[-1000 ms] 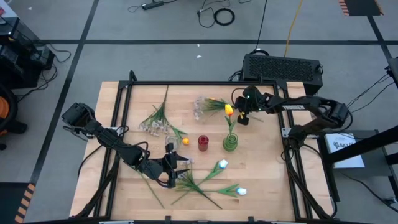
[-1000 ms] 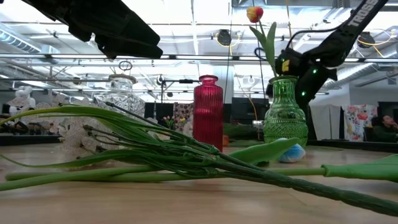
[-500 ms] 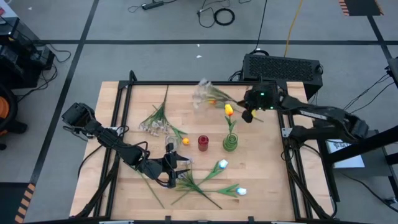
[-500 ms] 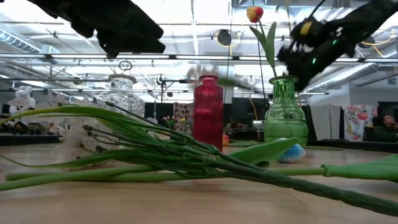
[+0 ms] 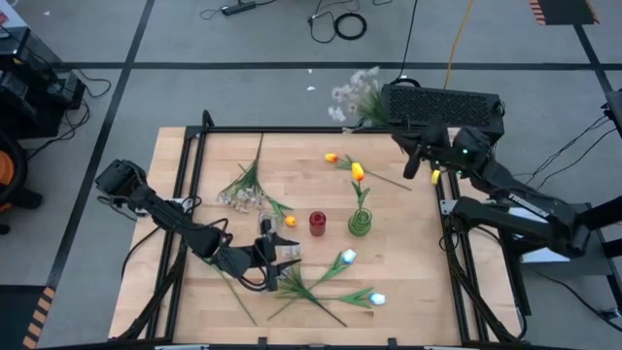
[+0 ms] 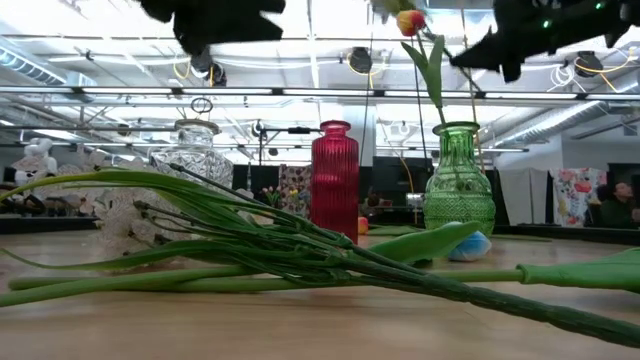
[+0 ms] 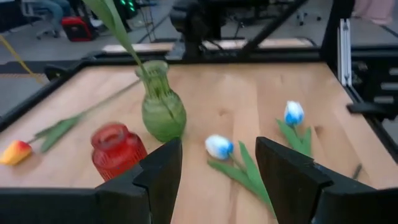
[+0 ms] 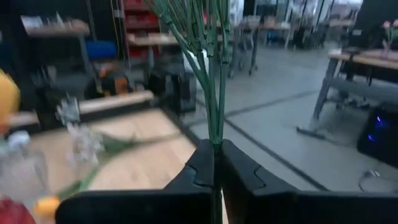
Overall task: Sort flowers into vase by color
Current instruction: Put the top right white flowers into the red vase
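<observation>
On the left of the pale wooden surface (image 5: 194, 301), the left gripper (image 5: 275, 261) hangs well above green stems, its jaws standing apart with nothing between them. Behind it, a spray of small pale blossoms on green stems (image 5: 245, 187) lies flat, near a clear cut-glass vase (image 6: 197, 152). Just ahead of the left gripper lie two white-to-pale-blue tulips (image 5: 347, 258), one nearer the surface's front edge (image 5: 377, 299). Toward the middle stand a ribbed red glass vase (image 5: 317, 223) and, just beside it, a green glass vase (image 5: 361, 225) holding one upright orange-yellow tulip (image 5: 358, 172). A second orange-yellow tulip (image 5: 331, 157) lies on the surface behind the green vase. On the right, the right gripper (image 5: 408, 160) is raised near the back edge, jaws closed on the green stems of a second pale blossom spray (image 5: 355, 94), whose heads reach out beyond the surface over the floor.
</observation>
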